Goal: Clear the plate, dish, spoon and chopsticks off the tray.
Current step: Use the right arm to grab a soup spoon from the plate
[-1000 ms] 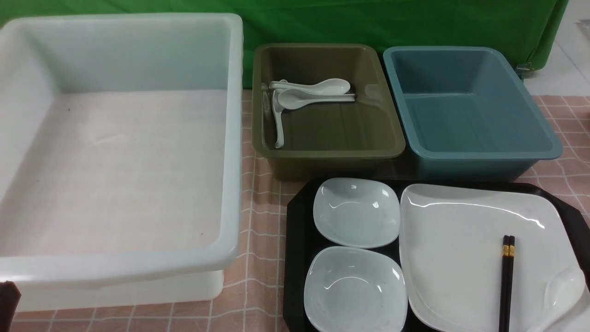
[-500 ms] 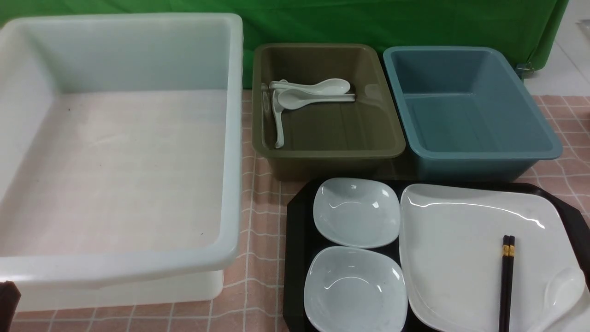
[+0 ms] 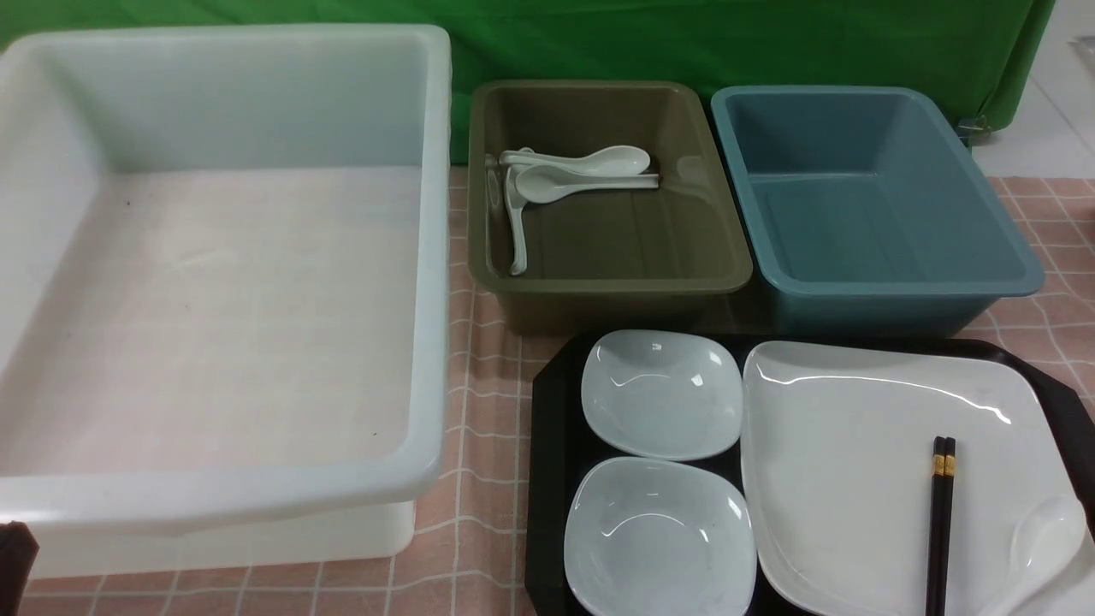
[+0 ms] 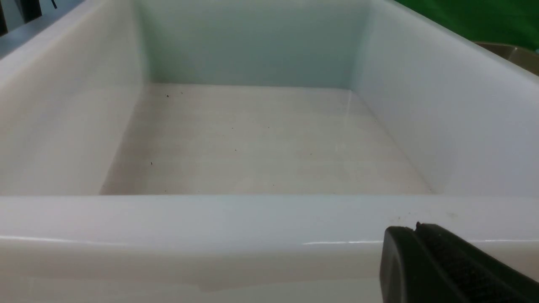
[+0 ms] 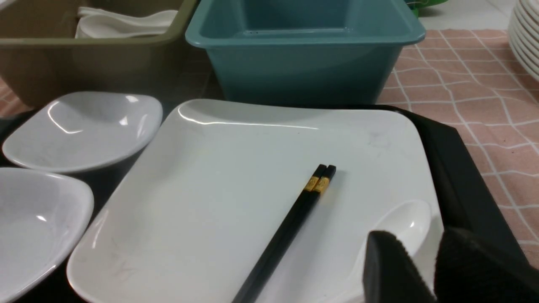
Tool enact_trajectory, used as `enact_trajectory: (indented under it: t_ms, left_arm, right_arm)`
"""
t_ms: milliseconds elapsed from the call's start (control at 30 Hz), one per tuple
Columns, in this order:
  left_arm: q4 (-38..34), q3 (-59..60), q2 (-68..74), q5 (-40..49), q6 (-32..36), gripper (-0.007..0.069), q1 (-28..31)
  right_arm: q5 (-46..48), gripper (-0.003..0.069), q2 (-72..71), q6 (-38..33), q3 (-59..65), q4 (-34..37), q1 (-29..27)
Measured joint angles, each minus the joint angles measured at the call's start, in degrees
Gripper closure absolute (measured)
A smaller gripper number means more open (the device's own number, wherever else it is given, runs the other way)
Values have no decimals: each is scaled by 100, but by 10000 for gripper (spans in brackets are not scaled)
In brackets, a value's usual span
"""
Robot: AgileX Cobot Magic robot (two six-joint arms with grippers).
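The black tray (image 3: 552, 428) lies at the front right. On it sit two small pale dishes (image 3: 660, 393) (image 3: 659, 539) and the large white plate (image 3: 855, 462). The black chopsticks (image 3: 939, 522) and the white spoon (image 3: 1039, 535) lie on the plate's right part. In the right wrist view my right gripper (image 5: 425, 252) hangs open and empty just above the spoon (image 5: 400, 223), beside the chopsticks (image 5: 290, 227) on the plate (image 5: 236, 176). My left gripper (image 4: 414, 229) is shut and empty, outside the near wall of the white tub (image 4: 252, 219).
A big empty white tub (image 3: 432, 257) fills the left. Behind the tray stand an olive tub (image 3: 599, 287) holding several white spoons (image 3: 573, 171) and an empty blue tub (image 3: 898, 287). A stack of white plates (image 5: 524, 33) stands on the checked cloth to the far right.
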Motion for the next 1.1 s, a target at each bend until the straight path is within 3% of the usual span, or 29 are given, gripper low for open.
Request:
enact_trajectory:
  t_ms: [300,400,467,733,833,867,900,967,1100]
  left_arm:
    - [0,0,0,0,-5,619,0]
    - [0,0,0,0,-5,619,0]
    - [0,0,0,0,-5,619,0]
    - [0,0,0,0,-5,619,0]
    - [0,0,0,0,-5,619,0]
    - [0,0,0,0,-5,619,0]
    - [0,0,0,0,-5,619,0]
    - [0,0,0,0,-5,619,0]
    - [0,0,0,0,5,619,0]
  right_arm:
    - [-134,418,0,236,5,184,0]
    - [-545,418,0,1955,50,1458,0]
    - [-770,418,0,2852,50,1889,0]
    - [-1053,419,0,4058,50,2224,60]
    - [-1109,425,0,3778,-86,2238,255]
    - [-1116,463,-4,3268,-461,2243,458]
    - [-1116,463,-4,3191,-461,2243,458]
    - [-954,591,177,2038,-1347,2243,744]
    - [-115,627,884,1093,-2396,2120,884]
